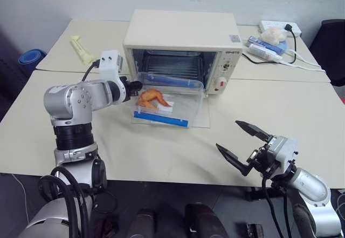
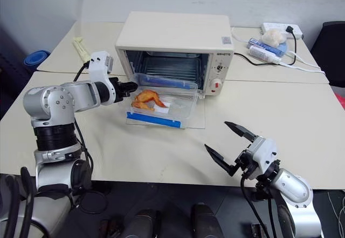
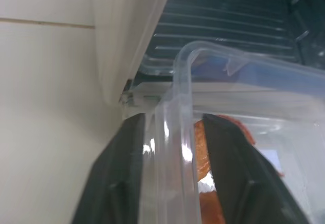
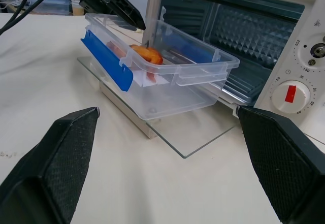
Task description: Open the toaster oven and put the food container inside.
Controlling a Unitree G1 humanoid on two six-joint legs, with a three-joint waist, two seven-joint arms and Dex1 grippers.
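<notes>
The clear rectangular plastic food container (image 1: 168,102), blue clip strips on its long sides and orange food inside, sits on the lowered glass door of the cream-white boxy toaster oven (image 1: 183,38), its far end just at the mouth of the cavity, not yet on the wire rack. At its left short end is the left gripper (image 1: 133,86): in the left wrist view one black finger (image 3: 114,176) stands outside the container's wall and the other inside, a gap showing on each side, so I can't tell whether this pincer is pinching the rim or letting go. Ahead of that pincer, the dark rack waits. Well off to its right and nearer the robot, the right gripper (image 1: 245,143) hangs spread wide, grasping nothing. To do this well, I'd say: keep the box level, push straight along the door, and watch that its far rim clears the rack's lip.
</notes>
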